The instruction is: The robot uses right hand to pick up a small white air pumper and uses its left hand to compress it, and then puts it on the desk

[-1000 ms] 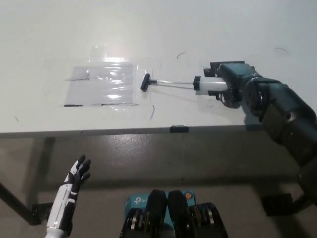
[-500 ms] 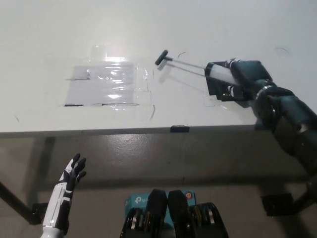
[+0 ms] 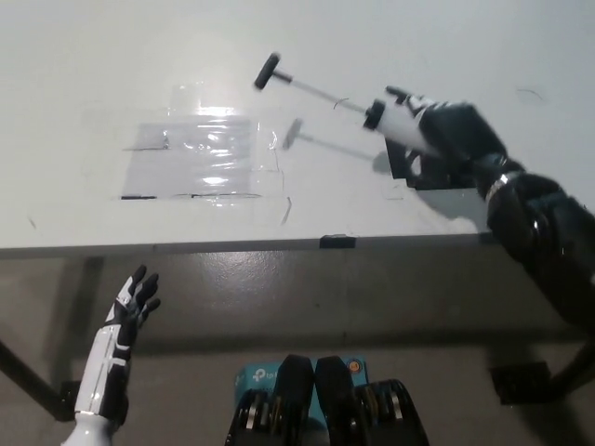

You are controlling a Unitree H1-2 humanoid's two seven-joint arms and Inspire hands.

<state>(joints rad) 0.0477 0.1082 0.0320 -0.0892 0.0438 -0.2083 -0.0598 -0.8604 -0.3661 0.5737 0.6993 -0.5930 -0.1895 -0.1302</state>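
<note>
1. Gripping a small white air pumper (image 3: 395,119), the robot's black right hand (image 3: 446,137) has its fingers wrapped around the white barrel, above the right side of a white desk (image 3: 84,74).
2. The pumper is lifted clear of the desk and tilted; its thin rod runs up and to the left, ending in a black T-handle (image 3: 268,71). Its shadow falls on the desk below.
3. A clear plastic sheet (image 3: 195,158) lies flat on the desk, well to the left of the pumper.
4. The white left hand (image 3: 132,302) is held in front of the desk's front edge, higher than its top, at lower left, fingers spread and holding nothing.
</note>
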